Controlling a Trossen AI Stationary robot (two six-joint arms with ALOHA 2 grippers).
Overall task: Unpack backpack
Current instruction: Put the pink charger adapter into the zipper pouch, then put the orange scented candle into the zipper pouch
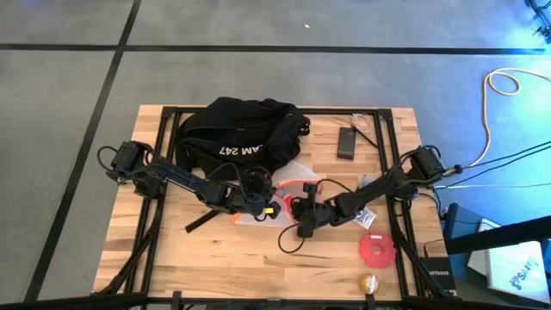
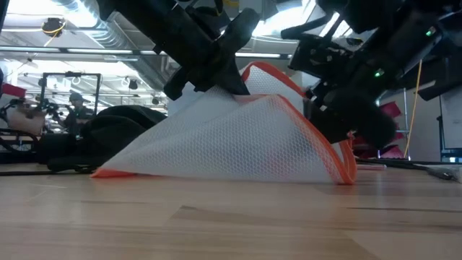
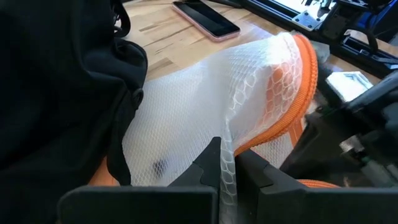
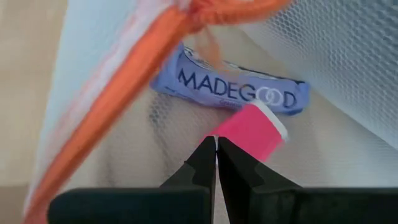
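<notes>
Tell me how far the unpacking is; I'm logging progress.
Done: a flat black phone, red disc and white mesh pouch with orange trim lie outside the black fabric backpack. In hand: left gripper pinches the mesh; right gripper shut beside it. Left: backpack's inside is unseen.

Workshop hall: exposed ceiling ducts [image 2: 65, 6], taped concrete floor [image 1: 69, 77], equipment racks [image 2: 68, 90].
</notes>
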